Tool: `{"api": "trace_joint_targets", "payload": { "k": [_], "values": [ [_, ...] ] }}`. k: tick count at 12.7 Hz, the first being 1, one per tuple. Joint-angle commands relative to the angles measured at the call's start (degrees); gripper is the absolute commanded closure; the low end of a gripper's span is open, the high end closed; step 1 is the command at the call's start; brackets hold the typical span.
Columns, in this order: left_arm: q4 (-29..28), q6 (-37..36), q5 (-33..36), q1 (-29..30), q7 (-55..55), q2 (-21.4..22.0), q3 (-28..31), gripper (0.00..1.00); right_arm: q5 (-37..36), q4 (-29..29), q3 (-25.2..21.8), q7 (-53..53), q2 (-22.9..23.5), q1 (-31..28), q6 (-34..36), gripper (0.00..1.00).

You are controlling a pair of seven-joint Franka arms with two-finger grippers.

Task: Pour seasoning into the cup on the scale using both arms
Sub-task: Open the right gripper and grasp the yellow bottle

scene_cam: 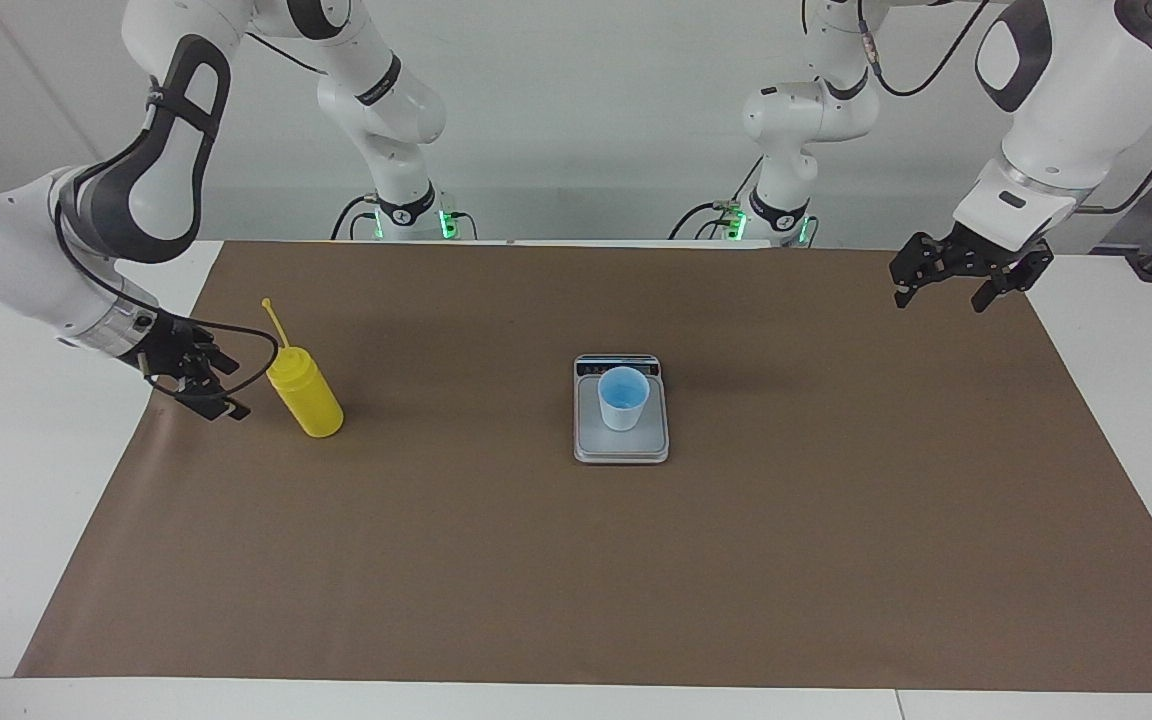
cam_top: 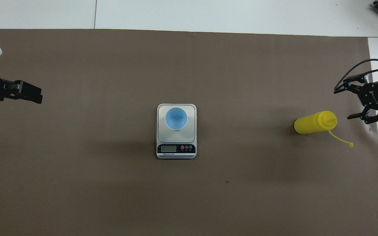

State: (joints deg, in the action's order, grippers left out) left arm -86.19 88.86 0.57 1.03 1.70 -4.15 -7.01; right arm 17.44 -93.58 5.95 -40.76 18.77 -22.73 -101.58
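The seasoning, a yellow squeeze bottle (scene_cam: 306, 395) (cam_top: 313, 123), stands upright on the brown mat toward the right arm's end of the table, its thin cap stick (scene_cam: 273, 318) (cam_top: 341, 140) sticking up. My right gripper (scene_cam: 234, 388) (cam_top: 341, 104) is beside the bottle, near the height of its top, open and pointing at its body, with a small gap between them. The light-blue cup (scene_cam: 623, 397) (cam_top: 176, 118) stands on the silver-grey scale (scene_cam: 621, 447) (cam_top: 192, 134) at the table's middle. My left gripper (scene_cam: 938, 300) (cam_top: 39, 97) hangs open and holds nothing, over the mat's side at the left arm's end.
A brown mat (scene_cam: 636, 580) (cam_top: 189, 196) covers most of the white table (scene_cam: 26, 470). A black cable (scene_cam: 256, 360) loops from the right wrist close to the bottle's top. The scale's display strip (cam_top: 176, 149) faces the robots.
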Motion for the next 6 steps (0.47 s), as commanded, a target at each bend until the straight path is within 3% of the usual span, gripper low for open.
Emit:
{"api": "trace_joint_targets", "payload": {
  "k": [1,2,6],
  "values": [
    [-7.0,3.6,0.4,0.5,0.1,4.9,-0.1,0.00,2.0,1.6,0.6,-2.7,4.2,-1.3,0.3,0.00],
    [-7.0,4.9,0.2,0.5,-1.1,4.9,-0.1,0.00,4.7,1.6,0.7,-2.7,6.4,-2.6,0.8,0.00],
    [-5.5,3.7,-0.7,0.6,-2.1,4.4,-0.1,0.00,6.4,-1.1,0.6,-3.4,6.5,-2.1,2.3,0.00]
  ]
}}
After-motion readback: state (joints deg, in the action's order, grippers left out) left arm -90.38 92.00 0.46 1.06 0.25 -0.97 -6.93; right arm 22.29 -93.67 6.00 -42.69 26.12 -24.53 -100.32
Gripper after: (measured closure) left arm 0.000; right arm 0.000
